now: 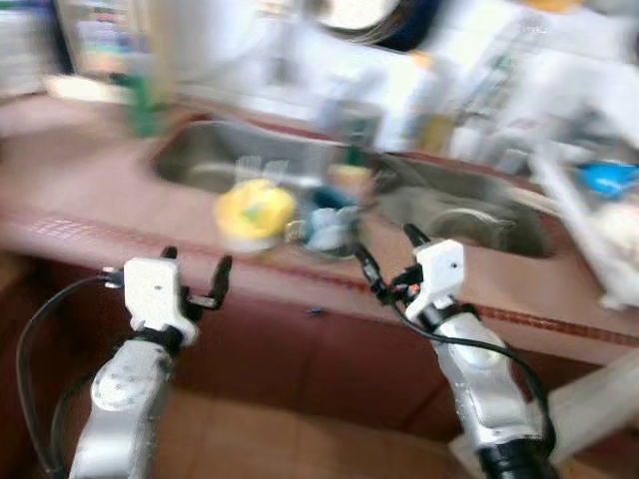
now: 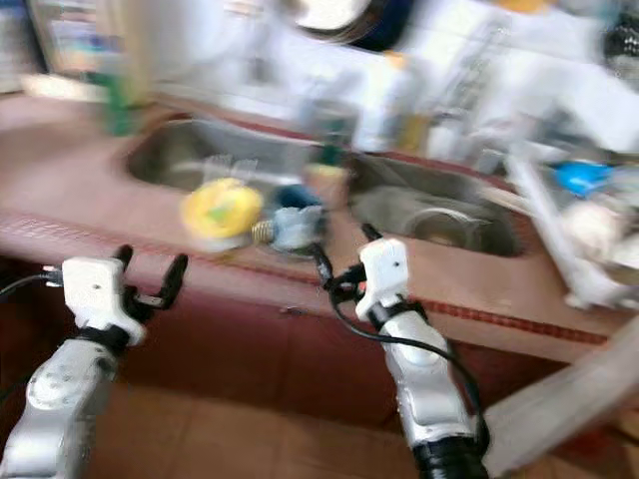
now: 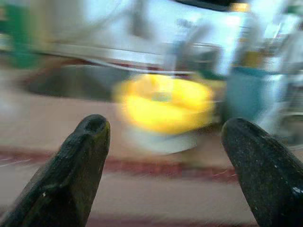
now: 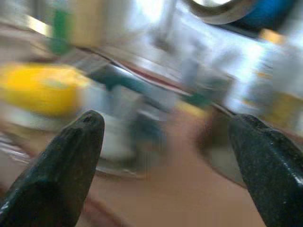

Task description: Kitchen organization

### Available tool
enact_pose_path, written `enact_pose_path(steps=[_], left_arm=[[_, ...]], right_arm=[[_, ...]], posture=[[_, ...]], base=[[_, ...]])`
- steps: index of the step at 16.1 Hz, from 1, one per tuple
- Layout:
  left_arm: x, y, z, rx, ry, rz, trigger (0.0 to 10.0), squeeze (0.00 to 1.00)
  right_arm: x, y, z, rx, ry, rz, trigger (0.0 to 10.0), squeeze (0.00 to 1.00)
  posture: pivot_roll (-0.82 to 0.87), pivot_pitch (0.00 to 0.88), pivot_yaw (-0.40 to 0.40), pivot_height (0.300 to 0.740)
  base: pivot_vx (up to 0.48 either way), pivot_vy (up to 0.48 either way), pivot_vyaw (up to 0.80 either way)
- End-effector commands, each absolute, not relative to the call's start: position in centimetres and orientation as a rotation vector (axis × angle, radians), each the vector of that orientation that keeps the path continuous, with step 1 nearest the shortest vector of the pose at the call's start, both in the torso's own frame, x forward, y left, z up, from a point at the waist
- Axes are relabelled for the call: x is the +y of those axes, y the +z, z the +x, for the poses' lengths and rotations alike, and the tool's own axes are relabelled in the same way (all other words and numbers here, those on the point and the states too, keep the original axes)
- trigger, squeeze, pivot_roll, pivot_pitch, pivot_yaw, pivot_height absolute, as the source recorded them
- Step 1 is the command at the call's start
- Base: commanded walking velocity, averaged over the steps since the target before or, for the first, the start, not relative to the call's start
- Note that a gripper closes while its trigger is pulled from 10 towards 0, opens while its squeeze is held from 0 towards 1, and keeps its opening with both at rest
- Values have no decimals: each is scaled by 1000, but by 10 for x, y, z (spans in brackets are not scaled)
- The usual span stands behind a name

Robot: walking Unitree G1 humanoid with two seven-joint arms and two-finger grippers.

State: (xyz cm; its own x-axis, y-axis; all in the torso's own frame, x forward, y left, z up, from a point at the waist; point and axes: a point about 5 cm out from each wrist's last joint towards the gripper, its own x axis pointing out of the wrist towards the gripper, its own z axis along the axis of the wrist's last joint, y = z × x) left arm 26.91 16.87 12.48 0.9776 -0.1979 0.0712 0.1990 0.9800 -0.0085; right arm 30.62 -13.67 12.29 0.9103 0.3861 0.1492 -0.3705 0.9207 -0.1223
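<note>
All views are blurred by motion. A yellow bowl-like object (image 1: 255, 213) sits on the reddish counter (image 1: 90, 190) at the front rim of a double steel sink (image 1: 230, 155); it also fills the middle of the left wrist view as the yellow object (image 3: 163, 101). Beside it lies a blue-grey item (image 1: 327, 226) on a round metal piece. My left gripper (image 1: 196, 267) is held open in front of the counter edge, below the yellow object. My right gripper (image 1: 387, 254) is open too, just to the right of the blue-grey item (image 4: 123, 118). Both hold nothing.
The right sink basin (image 1: 464, 210) holds a round metal thing. A white dish rack (image 1: 599, 230) with a blue item (image 1: 607, 178) stands at the right. Bottles and jars (image 1: 439, 110) line the back wall, with a green bottle (image 1: 143, 100) at the left. Dark cabinet fronts (image 1: 290, 349) lie below.
</note>
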Motion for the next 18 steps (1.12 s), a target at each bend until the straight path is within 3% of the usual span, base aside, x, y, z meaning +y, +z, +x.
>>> enact_pose_path(steps=[1,4,9,18], left_arm=[[170,128,269,-79,-207,-5,10000,0],[170,133,270,-116,-215,-95,10000,0],[172,139,270,-143,-213,-56,10000,0],[142,153,279,-143,-383,11,10000,0]], right_arm=[[-137,126,308,-183,383,-91,10000,0],[-136,127,308,-200,391,-90,10000,0],[-134,123,307,-183,425,-69,10000,0],[-136,134,324,-198,504,-111,10000,0]], posture=[[57,0,-122,740],[56,0,-120,732],[55,0,-121,732],[45,0,-114,732]], base=[[341,0,-556],[107,0,-331],[0,0,0],[0,0,0]])
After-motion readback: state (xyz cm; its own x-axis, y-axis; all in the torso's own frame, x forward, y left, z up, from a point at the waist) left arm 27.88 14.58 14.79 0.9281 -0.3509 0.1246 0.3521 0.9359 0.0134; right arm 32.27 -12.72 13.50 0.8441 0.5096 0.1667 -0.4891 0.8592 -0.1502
